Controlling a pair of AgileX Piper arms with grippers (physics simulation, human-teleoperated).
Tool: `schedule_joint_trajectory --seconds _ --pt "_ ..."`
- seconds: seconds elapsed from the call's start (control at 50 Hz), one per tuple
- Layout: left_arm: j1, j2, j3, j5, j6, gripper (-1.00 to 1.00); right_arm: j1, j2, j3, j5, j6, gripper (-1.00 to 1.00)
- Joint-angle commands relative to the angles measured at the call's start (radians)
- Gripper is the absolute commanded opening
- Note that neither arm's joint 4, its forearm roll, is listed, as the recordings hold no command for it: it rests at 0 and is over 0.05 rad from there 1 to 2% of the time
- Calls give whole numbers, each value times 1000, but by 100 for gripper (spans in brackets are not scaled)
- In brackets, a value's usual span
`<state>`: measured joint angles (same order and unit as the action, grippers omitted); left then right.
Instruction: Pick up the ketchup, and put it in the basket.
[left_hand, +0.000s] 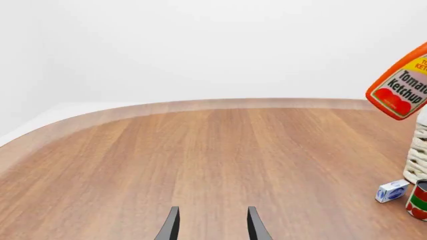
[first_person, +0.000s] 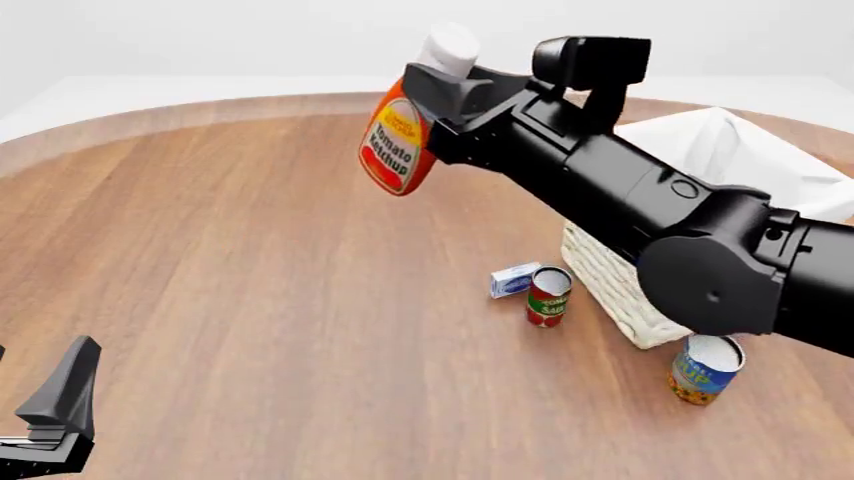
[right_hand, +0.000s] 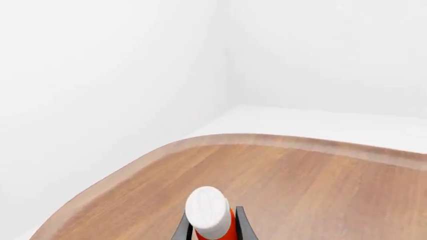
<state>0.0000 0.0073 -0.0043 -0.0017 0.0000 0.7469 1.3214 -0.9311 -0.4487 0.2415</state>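
The wooden table (first_person: 240, 290) carries a cream woven wicker basket (first_person: 627, 290) with white liner at right. The right gripper (first_person: 434, 85) clamps the red squeeze ketchup bottle (first_person: 396, 145) high in the air, left of the basket. The left gripper (left_hand: 210, 222) hangs near-left, jaws apart, holding nothing.
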Motion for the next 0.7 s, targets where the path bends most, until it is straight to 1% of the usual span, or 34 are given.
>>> schedule_joint_trajectory --seconds 0.02,0.14,0.36,0.42,0.46,0.54,0.56,0.68,0.7 --pt "0 0 0 0 0 100 -73 -65 34 -16 13 -100" --pt "0 0 0 0 0 100 -102 -80 46 -22 17 -100" --pt "0 0 0 0 0 100 -159 -121 44 -3 13 -100" --pt "0 0 0 0 0 100 -183 -129 43 6 5 -100" --pt "0 0 0 0 0 100 -219 -122 39 11 6 -100" --pt "0 0 0 0 0 100 -267 -123 47 6 27 -100" --pt "0 0 0 0 0 100 -294 -127 48 8 33 -100" --pt "0 0 0 0 0 100 -322 -161 63 15 46 -100" --pt "0 0 0 0 0 100 -352 -177 75 8 65 -100"
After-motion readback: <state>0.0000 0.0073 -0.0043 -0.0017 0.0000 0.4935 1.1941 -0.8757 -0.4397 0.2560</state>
